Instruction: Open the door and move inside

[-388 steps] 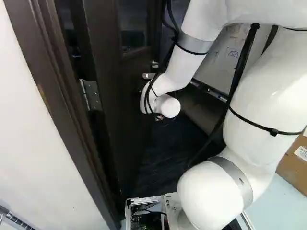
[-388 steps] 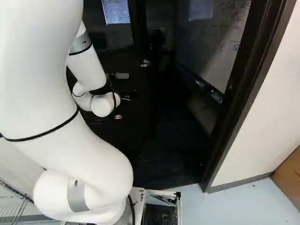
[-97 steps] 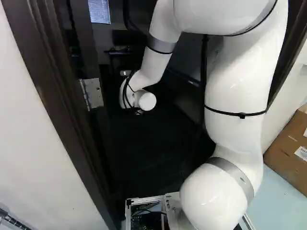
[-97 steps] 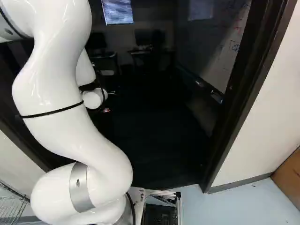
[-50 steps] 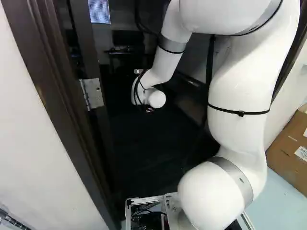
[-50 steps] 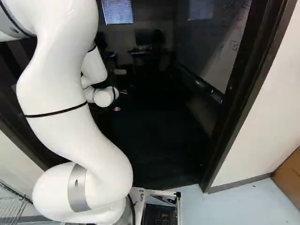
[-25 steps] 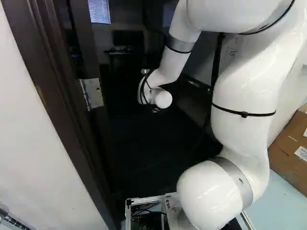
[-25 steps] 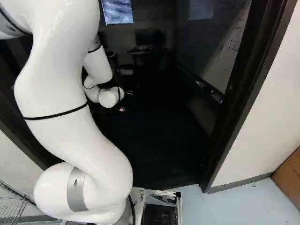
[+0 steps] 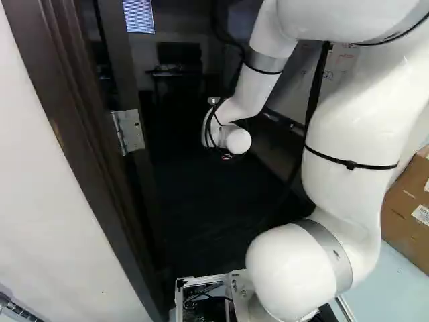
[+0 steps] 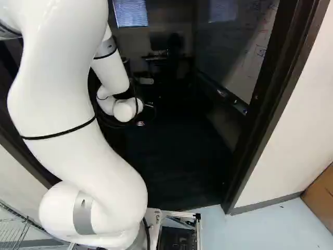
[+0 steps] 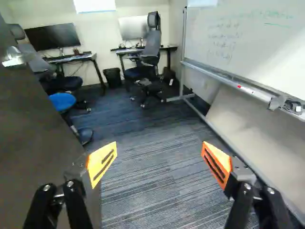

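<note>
The hand (image 11: 158,161) hangs released, spread wide; the door (image 11: 35,126) stands open at its 10 o'clock; driving the base (image 9: 204,280) inside seemingly remains.

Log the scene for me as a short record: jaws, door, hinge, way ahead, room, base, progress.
Jaws: open, nothing between them
Door: open into the room, beside the jaws; contact unclear
Hinge: on view at the left of the left base view
Way ahead: carpet
Room: whiteboard, wheeled chair, wastebasket
Base: at the doorway's near side
Progress: arm reaches inside; base not yet through
</note>
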